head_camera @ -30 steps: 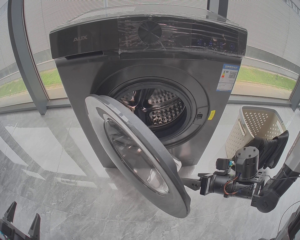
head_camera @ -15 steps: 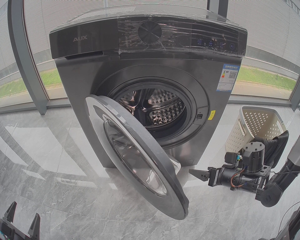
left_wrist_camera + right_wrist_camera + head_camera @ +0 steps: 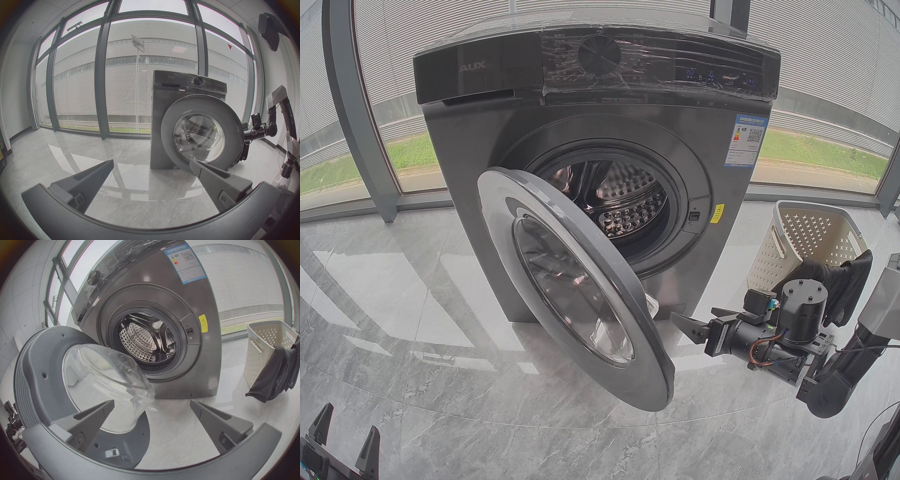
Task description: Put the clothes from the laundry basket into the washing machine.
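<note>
Washing machine door open, drum looks empty, so nothing's loaded yet and dark clothes hang over the laundry basket rim beside it — right gripper & left gripper both spread, empty.

Left gripper low over the grey floor, fingers spread wide, nothing between them. Ahead: washing machine, round door swung open with its glass facing this camera (drum hidden behind it). Right arm sits just beside the door's far edge. Tall windows behind the machine.
</note>
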You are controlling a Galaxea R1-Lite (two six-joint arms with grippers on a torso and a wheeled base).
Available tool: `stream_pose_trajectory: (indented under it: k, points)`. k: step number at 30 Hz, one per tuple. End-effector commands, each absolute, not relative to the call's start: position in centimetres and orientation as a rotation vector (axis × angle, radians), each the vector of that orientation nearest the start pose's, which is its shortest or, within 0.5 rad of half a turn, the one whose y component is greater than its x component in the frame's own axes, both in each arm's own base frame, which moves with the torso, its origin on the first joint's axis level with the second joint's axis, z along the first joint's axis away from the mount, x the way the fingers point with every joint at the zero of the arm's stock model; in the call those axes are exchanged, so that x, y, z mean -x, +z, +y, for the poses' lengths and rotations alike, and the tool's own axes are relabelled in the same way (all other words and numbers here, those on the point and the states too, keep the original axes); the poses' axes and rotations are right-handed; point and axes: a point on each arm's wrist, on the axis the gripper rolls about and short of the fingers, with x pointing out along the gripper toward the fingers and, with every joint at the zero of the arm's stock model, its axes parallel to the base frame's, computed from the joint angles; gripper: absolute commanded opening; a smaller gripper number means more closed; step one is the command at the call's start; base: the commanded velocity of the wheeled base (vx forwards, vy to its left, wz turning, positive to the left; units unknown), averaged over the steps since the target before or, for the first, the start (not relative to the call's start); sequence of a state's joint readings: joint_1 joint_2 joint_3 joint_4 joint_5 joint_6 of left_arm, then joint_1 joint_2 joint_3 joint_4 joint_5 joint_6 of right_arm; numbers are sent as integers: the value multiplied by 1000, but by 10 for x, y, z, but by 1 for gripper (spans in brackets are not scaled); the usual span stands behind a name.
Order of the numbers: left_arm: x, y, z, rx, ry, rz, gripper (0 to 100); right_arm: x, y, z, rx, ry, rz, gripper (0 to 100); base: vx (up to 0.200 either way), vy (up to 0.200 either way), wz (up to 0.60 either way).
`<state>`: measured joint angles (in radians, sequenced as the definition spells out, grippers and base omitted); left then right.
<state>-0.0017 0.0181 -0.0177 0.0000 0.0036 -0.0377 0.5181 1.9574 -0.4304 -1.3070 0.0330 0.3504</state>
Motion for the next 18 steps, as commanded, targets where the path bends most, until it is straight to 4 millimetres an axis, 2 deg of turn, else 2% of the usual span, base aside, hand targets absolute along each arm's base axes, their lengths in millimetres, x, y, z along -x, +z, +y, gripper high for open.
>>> stream_pose_trajectory:
  k: [1,7,14,18]
  points:
    - [23,76,0,40,2,3,100,-264,75,157,-278,508,327,100,0,0,0]
    - [23,76,0,40,5,3,100,-281,52,171,-227,475,334,100,0,0,0]
    - [23,76,0,40,5,3,100,-257,49,201,-208,583,363,100,0,0,0]
    - [23,76,0,40,5,3,100,-245,49,206,-208,620,352,100,0,0,0]
